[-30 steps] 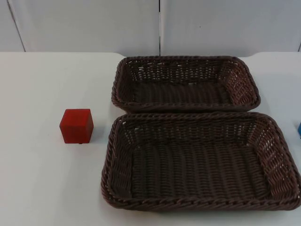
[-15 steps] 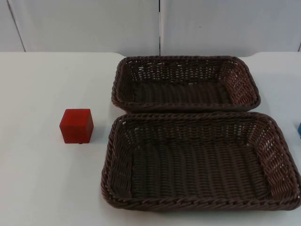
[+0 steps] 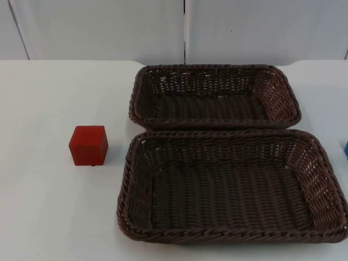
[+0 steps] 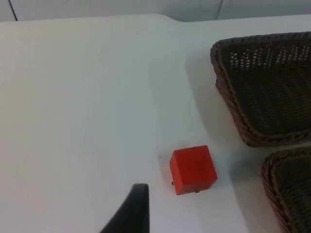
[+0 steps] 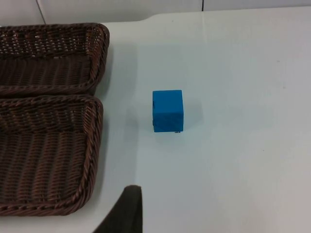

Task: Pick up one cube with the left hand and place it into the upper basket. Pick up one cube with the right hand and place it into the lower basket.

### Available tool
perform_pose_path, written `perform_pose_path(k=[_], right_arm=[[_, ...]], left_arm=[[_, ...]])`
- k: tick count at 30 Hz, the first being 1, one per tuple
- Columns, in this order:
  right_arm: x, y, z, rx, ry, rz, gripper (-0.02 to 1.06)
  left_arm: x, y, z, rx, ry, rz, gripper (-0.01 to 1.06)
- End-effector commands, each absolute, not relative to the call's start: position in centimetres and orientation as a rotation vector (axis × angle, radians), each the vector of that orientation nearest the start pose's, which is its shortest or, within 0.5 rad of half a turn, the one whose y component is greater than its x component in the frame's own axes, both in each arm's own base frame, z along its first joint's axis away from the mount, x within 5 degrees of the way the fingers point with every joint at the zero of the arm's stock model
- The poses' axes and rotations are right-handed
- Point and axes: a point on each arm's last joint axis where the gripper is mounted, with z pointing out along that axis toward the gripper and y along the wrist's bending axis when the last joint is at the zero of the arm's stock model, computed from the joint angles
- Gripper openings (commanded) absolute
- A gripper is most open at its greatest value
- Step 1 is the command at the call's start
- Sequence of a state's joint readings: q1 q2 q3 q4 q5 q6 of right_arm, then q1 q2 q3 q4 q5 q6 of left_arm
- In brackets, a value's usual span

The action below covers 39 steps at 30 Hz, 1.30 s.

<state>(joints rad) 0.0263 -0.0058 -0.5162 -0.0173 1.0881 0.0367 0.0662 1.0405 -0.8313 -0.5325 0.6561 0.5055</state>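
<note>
A white table (image 3: 49, 206) runs back to a grey partition wall (image 3: 109, 27), whose panels meet at a dark vertical seam behind the baskets. Two brown woven baskets stand on the table, one behind the other with their long rims touching: the upper basket (image 3: 142, 92) nearer the wall and the lower basket (image 3: 129, 185) nearer the front edge. Both hold nothing.

A red cube (image 3: 88, 144) sits on the bare table to the left of the baskets, level with the line where the two rims meet and a little apart from the lower basket's left rim. In the left wrist view the red cube (image 4: 193, 169) lies just beyond and to one side of a black fingertip of the left gripper (image 4: 130, 209), not touching it; I cannot tell how far that gripper is open.

A blue cube (image 5: 167, 110) rests on the table on the right side of the baskets, near the place where their rims meet. In the right wrist view it lies well beyond a black fingertip of the right gripper (image 5: 125, 208), apart from it; that gripper's opening cannot be made out either. Neither gripper holds anything that I can see.
</note>
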Motion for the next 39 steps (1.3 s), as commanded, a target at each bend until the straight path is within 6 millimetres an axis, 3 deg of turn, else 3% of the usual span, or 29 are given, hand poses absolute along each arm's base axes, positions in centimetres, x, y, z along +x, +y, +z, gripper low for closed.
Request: perform_pose_path(k=[1,9,18,28,39], right_arm=[[-0.7,-0.2,28.0,0.013,2.047,0.012,1.05],[-0.7,-0.2,28.0,0.013,2.047,0.012,1.05],[-0.7,-0.2,28.0,0.013,2.047,0.012,1.05],[-0.7,-0.2,28.0,0.013,2.047,0.012,1.05],[-0.7,-0.2,28.0,0.013,2.047,0.012,1.05]], left_arm=[[22.2,-1.4,32.2,0.156,2.246,-0.304,1.05],[24.6,-1.6,31.3,0.179,2.3,-0.33,1.05],[28.1,-4.4,29.4,0.307,2.361,-0.357,1.05],[32.2,-6.0,25.4,0.31,2.492,-0.377,1.05],[34.9,-6.1,20.8,0.271,2.601,-0.372,1.05]])
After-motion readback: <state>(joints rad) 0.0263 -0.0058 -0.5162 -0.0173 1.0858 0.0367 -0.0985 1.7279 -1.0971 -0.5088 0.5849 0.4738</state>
